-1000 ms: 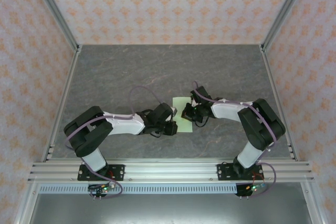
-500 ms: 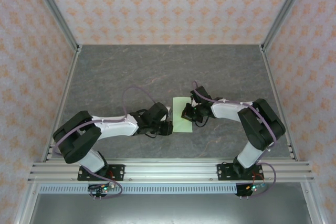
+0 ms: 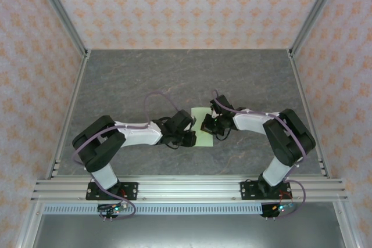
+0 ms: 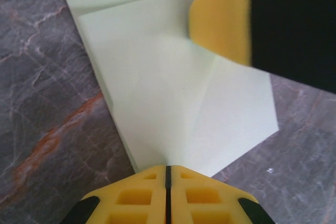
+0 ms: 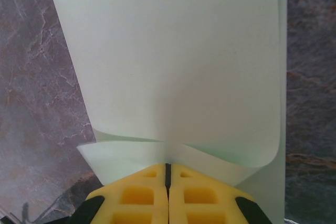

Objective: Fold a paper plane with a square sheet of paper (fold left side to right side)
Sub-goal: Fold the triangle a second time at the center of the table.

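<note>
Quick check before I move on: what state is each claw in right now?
Left claw: closed, holding nothing, its fingertips at the edge of the pale green sheet.
Right claw: closed, pinching the curled-up edge of the sheet.

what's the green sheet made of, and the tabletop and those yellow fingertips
Square sheet of paper: thin matte paper, judging by its sharp creases and the soft curl at its edge.
Table: grey, veined like stone with rusty streaks; possibly a printed laminate or mat, the look does not settle it.
Right gripper's fingertips: yellow, matte, moulded with square pockets; likely plastic or rubber.
</note>
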Robot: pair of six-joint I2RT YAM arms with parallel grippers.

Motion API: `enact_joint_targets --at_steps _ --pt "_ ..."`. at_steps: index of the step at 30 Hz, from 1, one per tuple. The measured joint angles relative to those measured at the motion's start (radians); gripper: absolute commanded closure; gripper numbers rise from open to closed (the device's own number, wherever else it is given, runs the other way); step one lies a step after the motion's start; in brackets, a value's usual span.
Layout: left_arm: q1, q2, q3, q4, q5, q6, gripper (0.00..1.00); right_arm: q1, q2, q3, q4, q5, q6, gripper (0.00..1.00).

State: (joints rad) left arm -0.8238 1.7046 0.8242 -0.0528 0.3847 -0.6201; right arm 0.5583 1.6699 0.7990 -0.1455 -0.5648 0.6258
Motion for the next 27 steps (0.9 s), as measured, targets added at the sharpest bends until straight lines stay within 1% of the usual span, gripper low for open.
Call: enact_joint_targets --at_steps 5,10,15,19,27 --pt "0.000 0.004 0.000 0.002 0.000 0.000 0.94 0.003 -0.008 0.000 -0.006 0.008 -0.011 0.94" --pt "0.000 0.004 -0.004 0.008 0.001 0.000 0.95 0.009 -0.076 -0.002 -0.042 0.024 -0.018 0.95" --pt "0.000 0.004 -0.008 0.014 0.001 0.000 0.95 0.061 -0.143 -0.023 -0.035 0.032 -0.004 0.95" --pt "0.000 0.004 -0.008 0.013 0.001 0.000 0.97 0.101 -0.145 -0.050 -0.030 0.037 0.020 0.95" --pt "0.001 0.004 -0.008 0.013 0.001 0.000 0.98 0.115 -0.108 -0.060 0.011 0.042 0.055 0.95"
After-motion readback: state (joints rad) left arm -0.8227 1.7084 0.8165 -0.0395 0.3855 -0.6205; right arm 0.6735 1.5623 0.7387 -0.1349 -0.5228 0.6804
